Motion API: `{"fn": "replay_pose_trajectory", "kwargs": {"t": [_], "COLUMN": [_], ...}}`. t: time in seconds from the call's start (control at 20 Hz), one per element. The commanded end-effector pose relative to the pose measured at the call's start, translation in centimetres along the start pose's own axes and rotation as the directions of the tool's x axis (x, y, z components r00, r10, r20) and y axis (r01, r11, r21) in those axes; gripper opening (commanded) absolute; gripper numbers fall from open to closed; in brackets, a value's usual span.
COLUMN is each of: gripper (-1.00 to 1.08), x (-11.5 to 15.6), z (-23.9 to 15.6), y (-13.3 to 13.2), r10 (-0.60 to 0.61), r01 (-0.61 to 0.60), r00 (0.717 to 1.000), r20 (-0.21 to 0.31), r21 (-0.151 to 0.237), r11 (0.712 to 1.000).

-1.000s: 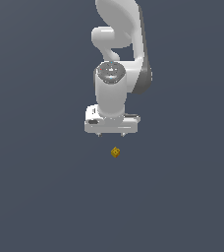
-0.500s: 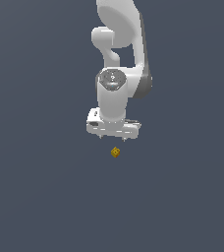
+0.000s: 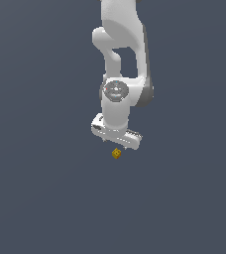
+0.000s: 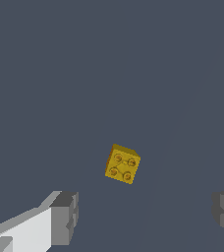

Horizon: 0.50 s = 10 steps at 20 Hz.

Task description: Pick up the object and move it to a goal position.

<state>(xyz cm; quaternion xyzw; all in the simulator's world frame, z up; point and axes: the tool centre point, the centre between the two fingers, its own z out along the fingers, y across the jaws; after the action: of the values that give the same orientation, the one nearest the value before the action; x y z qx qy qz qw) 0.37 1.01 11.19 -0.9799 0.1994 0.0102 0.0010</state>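
Reading the wrist view from left to right, you have one grey fingertip [image 4: 65, 216], then the yellow cube [image 4: 122, 164], then the other fingertip at the far edge. The gripper [image 3: 117, 137] is spread wide and holds nothing. The cube rests on the dark floor [image 3: 45, 198] directly beneath it, close but not touching, turned slightly askew to the finger line. Your next move is probably straight down, with a small wrist twist to square up.
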Motion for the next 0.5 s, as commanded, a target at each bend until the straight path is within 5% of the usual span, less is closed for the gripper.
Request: {"fn": "replay_pose_trajectory", "kwargs": {"t": [0.0,0.45], "gripper": [1.00,1.00], "x": [0.0,0.1], "z": [0.9,3.1], "y": [-0.2,-0.7], "r10": [0.070,0.251], "r01": [-0.070,-0.251], "r00": [0.998,0.968], "r20": [-0.004,-0.014], "r21": [0.002,0.006], "r11": [0.998,0.968]}}
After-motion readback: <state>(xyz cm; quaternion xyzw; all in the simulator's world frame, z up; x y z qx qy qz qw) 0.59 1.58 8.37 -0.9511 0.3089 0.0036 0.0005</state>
